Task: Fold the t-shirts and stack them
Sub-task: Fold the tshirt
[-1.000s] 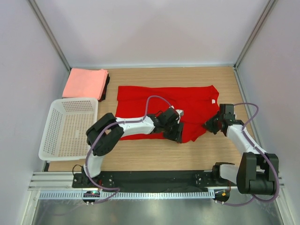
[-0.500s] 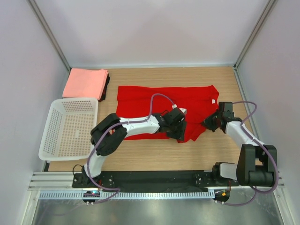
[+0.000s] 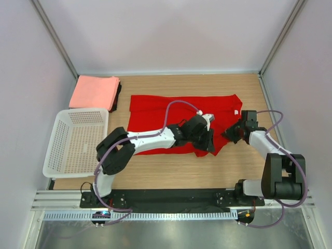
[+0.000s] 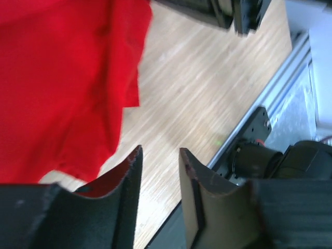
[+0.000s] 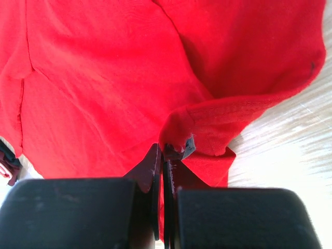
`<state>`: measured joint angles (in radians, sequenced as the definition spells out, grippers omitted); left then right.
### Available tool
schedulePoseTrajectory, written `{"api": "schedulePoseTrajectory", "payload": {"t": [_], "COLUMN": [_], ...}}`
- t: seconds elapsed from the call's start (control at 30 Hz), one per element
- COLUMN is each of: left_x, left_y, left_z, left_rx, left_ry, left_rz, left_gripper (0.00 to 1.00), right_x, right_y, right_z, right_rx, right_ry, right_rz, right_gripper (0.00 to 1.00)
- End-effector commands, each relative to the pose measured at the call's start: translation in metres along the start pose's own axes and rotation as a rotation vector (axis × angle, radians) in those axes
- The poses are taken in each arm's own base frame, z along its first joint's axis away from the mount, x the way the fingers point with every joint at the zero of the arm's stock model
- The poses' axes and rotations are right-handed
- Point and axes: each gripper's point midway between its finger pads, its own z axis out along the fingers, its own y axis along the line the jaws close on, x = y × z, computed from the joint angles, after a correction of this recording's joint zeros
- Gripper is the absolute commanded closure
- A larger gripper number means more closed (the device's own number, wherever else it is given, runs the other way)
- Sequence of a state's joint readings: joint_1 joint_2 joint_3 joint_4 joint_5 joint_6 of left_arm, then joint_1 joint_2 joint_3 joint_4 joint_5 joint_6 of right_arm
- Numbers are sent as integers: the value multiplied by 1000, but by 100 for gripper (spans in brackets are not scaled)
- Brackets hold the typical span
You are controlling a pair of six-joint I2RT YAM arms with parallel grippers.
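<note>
Fold step on the plain bright red cloth t-shirt (image 3: 150, 109), spread mid-way across the wooden table (image 3: 171, 171). The right gripper (image 5: 163, 150) is clenched on a bunched edge at the shirt's right side. The left gripper (image 4: 158, 174) has its jaws apart with bare wood between them, just off the near hem. Next, I'd guess: left pinches the hem, then both lift and fold over. Can't tell if right has sleeve or hem. The dark folded shirt (image 3: 117, 96) is mostly hidden under the salmon-pink folded cloth stack (image 3: 94, 92).

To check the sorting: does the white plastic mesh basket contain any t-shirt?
No, the white plastic mesh basket shows only its own bare mesh floor.
</note>
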<state>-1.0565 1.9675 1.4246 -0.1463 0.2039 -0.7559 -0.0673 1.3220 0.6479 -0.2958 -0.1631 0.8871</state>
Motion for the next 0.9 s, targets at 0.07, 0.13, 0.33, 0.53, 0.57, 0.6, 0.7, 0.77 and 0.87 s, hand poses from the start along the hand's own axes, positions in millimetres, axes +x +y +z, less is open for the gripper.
{"api": "schedulePoseTrajectory", "payload": {"t": [0.07, 0.13, 0.33, 0.53, 0.57, 0.6, 0.7, 0.77, 0.87], "left_x": [4, 1, -12, -21, -17, -17, -13, -14, -21], "left_y": [-33, -35, -9, 17, 21, 22, 20, 18, 18], "left_z": [25, 30, 42, 45, 48, 49, 52, 48, 42], "left_rx": [152, 162, 92, 55, 53, 53, 80, 89, 73], "left_ry": [48, 49, 65, 58, 72, 73, 91, 83, 51], "left_rz": [76, 97, 95, 58, 54, 54, 54, 66, 109], "left_gripper": [69, 69, 69, 66, 66, 66, 66, 63, 57], "right_x": [-18, -20, -16, -12, -12, -13, -15, -15, -16], "right_y": [17, 16, 15, 7, 6, 7, 5, 4, 5], "right_z": [-1, -1, 2, -1, -3, -7, -9, -6, -2], "right_rx": [-17, -8, -12, 26, 32, 28, 33, 36, 40], "right_ry": [-48, -54, -21, 4, 1, -8, -23, -20, -12], "right_rz": [-15, -27, -74, -130, -134, -139, -146, -150, -149], "right_gripper": [99, 99, 98, 87, 86, 85, 85, 86, 95]}}
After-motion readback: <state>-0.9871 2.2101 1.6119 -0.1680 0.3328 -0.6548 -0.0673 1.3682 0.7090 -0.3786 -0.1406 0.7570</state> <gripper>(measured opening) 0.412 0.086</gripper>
